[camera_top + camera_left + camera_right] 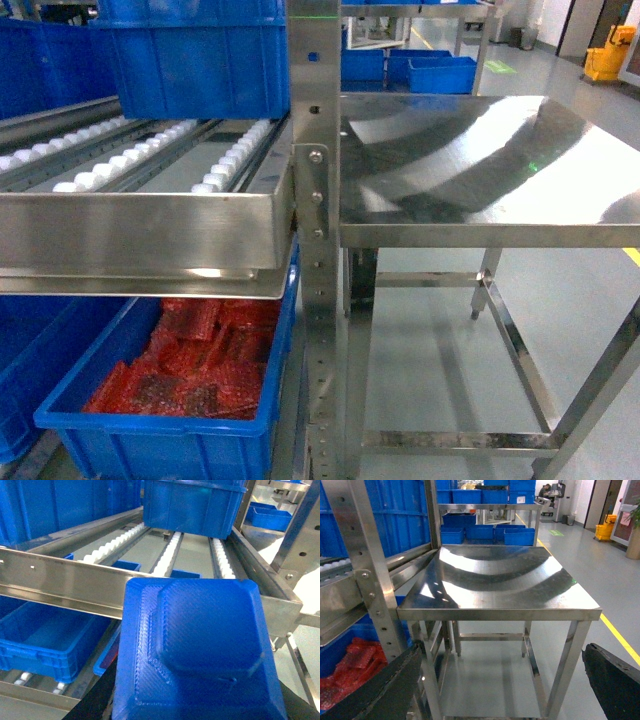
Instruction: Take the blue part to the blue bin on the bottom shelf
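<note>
The blue part (200, 645), a ribbed plastic piece with a raised centre, fills the lower left wrist view. My left gripper (200, 705) is shut on it, with only slivers of the black fingers (97, 705) showing at its sides. It hangs in front of the rack's middle rail (60, 587). Below lies the bottom shelf (30, 695) with white rollers, an empty blue bin (45, 640) and a second blue bin (170, 440) holding red bubble-wrapped pieces. My right gripper (495, 690) is open and empty in front of the steel table (500, 612). Neither gripper shows in the head view.
The rack's perforated upright (315, 240) stands between the roller shelf (140, 225) and the square-topped table (480, 235). A large blue crate (192, 507) sits at the back of the roller tracks. More blue bins (485, 530) and a yellow mop bucket (608, 55) stand farther off.
</note>
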Robot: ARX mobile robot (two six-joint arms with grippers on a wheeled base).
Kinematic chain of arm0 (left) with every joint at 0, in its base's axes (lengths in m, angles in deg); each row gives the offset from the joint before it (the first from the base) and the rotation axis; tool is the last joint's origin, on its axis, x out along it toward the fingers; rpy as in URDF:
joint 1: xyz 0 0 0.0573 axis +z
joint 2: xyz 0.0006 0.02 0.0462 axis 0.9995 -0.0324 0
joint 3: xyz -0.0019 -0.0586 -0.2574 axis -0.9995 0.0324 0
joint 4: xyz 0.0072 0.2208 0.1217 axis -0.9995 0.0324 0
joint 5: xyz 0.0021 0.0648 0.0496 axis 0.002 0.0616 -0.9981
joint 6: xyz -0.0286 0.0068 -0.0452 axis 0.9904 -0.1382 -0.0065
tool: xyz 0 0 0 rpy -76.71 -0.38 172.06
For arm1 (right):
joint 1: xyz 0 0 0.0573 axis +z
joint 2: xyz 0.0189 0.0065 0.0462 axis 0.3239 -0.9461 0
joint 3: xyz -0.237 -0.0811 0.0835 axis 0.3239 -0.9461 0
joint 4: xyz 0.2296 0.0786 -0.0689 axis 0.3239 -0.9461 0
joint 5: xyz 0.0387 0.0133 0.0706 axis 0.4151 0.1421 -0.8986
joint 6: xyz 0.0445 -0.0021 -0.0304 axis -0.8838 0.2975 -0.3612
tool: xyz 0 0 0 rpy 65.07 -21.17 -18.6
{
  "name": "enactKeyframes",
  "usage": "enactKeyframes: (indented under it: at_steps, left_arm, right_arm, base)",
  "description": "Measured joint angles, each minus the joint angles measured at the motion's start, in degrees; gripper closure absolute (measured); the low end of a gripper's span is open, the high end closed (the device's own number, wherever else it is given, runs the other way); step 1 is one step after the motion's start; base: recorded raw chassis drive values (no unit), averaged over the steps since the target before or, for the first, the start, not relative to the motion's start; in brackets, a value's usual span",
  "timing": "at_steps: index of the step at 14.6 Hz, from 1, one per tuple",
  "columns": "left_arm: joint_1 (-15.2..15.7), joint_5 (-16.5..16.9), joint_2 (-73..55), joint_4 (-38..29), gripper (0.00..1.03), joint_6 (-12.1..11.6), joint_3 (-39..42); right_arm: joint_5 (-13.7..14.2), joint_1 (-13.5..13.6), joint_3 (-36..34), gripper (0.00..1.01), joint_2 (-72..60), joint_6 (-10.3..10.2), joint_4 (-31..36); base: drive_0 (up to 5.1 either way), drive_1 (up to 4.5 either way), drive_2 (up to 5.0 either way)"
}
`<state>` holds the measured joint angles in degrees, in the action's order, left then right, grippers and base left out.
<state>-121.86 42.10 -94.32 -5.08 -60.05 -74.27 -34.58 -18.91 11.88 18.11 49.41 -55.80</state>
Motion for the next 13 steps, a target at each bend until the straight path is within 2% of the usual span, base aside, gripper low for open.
enactKeyframes:
  at_steps: [13]
  left_arm:
    - [0.0,0.0,0.0,0.0,0.60,0.0,0.0]
  right_arm:
    - [0.0,0.0,0.0,0.03,0.0,0.0,0.0]
  base:
    - [-5.0,2.46,2.5]
